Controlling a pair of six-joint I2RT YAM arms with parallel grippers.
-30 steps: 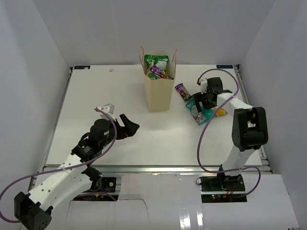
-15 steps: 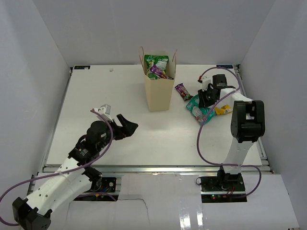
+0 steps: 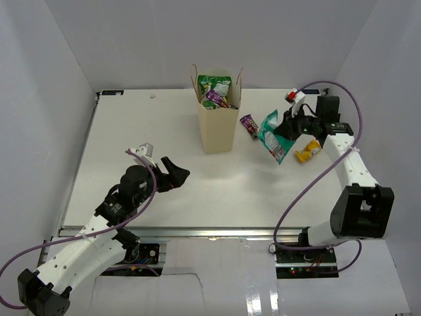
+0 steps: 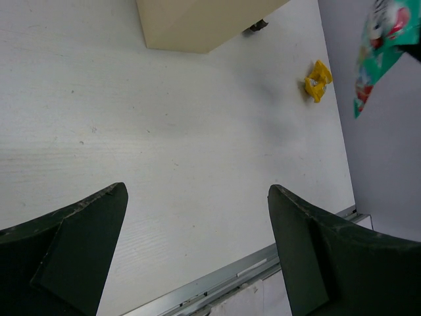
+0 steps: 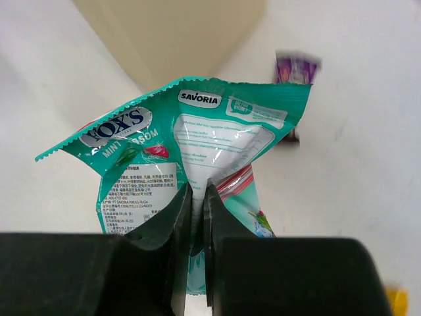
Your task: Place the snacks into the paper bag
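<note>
Snack packet pinched in right gripper, aloft at 3 o'clock of paper bag; left gripper spread wide at 7 o'clock

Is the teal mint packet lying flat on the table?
No, the right wrist view shows the teal mint packet pinched between the fingers of the right gripper, held up above the table.

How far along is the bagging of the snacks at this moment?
Done: a green-white bag and a purple packet show in the top of the paper bag. In hand: the right gripper has its fingers shut on the teal packet, held above the table. Left: a purple candy bar and a yellow packet lie on the table. The left gripper is open, holding nothing.
</note>
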